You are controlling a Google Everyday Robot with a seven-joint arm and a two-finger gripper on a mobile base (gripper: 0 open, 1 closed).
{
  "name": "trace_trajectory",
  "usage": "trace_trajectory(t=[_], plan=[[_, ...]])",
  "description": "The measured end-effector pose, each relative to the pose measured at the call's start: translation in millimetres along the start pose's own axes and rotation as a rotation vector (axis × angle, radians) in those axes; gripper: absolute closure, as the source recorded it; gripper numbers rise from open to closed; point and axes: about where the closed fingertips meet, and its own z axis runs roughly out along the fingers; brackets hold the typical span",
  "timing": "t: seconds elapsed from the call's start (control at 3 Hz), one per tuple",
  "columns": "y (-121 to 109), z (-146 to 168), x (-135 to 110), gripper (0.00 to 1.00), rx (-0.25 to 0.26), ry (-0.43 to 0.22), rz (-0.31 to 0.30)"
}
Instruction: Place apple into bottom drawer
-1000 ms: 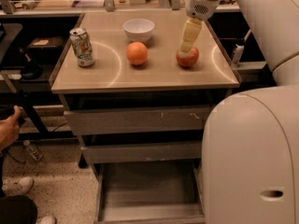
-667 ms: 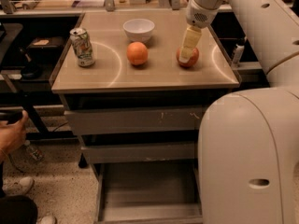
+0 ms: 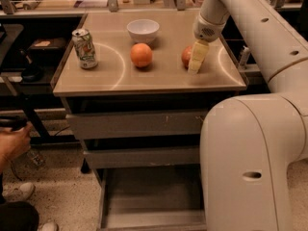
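The gripper (image 3: 197, 60) has come down to the apple (image 3: 186, 57), which sits on the cabinet top (image 3: 110, 78) at 3 o'clock from the orange (image 3: 141, 55), but I cannot tell if it grips yet, and the bottom drawer (image 3: 144, 198) waits open at 6 o'clock

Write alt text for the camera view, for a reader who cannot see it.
The robot's gripper is down at the red apple on the right of the cabinet top, partly covering it. An orange, a white bowl and a soda can also sit there, and the bottom drawer below stands pulled open.
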Motion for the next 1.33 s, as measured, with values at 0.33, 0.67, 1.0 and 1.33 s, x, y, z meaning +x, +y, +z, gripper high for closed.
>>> trace_trajectory(t=[0.33,0.67,1.0,1.33], plan=[[1.6,16.0,6.8,0.00,-0.031,0.013,0.008],[1.7,16.3,6.8,0.19,-0.031,0.013,0.008],[1.6,16.3,6.8,0.43,-0.031,0.013,0.008],[1.6,16.4,6.8,0.66,-0.031,0.013,0.008]])
